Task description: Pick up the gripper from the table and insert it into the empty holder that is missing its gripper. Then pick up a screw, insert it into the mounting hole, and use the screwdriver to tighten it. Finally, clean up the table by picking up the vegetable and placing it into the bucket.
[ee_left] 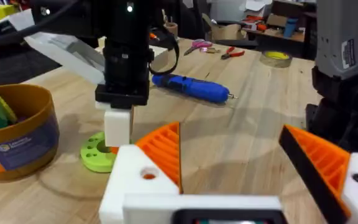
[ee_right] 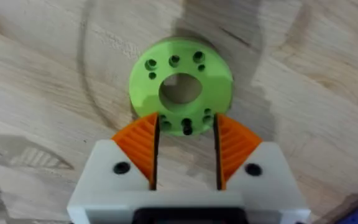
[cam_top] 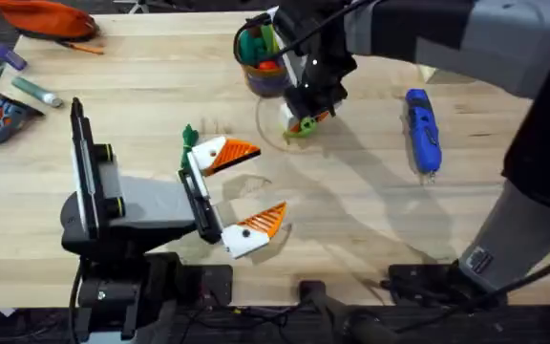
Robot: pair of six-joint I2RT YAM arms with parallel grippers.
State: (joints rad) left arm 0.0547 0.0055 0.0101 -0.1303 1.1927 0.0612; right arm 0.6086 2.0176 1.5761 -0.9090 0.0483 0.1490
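Two orange pads (cam_top: 240, 151) of the left gripper (cam_top: 267, 182) stand wide apart, holding nothing. Just beside one lies the vegetable (cam_top: 189, 135), slim, probably light and slippery: pinch it across its middle. Farther on, the right gripper (ee_right: 186, 143) sits at the green disc (ee_right: 180, 93); I cannot tell if it grips. The bucket (cam_top: 265, 81) stands just beyond it.

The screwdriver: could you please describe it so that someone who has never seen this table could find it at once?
Start at the tan-orange bucket at the far middle of the wooden table, then look toward the table's right side. There the screwdriver lies flat on bare wood, apart from everything else. It is a chunky blue pen-shaped tool with a narrow tip, unlike the flat green disc near the bucket.
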